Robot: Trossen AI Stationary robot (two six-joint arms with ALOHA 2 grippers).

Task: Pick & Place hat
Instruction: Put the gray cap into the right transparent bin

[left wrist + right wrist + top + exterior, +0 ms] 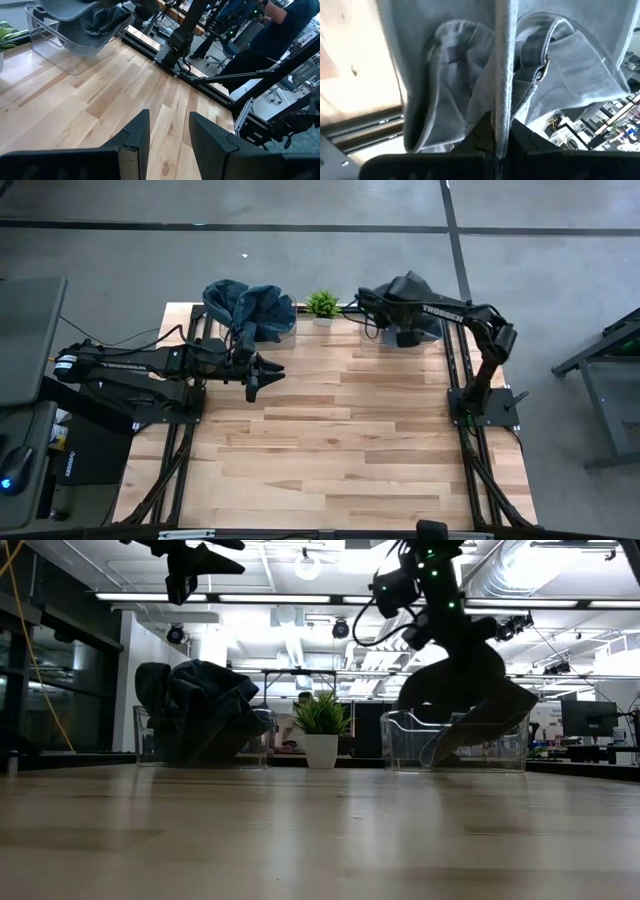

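Soft grey fabric hat [470, 90] hangs pinched in the right end effector [501, 131] above a clear plastic bin [455, 745]; left end effector [167, 131] spread, empty.

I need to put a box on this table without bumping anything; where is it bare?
The wooden table is bare from its middle to the near edge, between the two arm bases. The far edge is crowded: hats piled in the left bin, small plant, right gripper holding a hat over the right bin.

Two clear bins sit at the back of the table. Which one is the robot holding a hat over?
The clear bin on the right, beside the potted plant: the right gripper pinches a grey hat above it. The left bin holds heaped hats.
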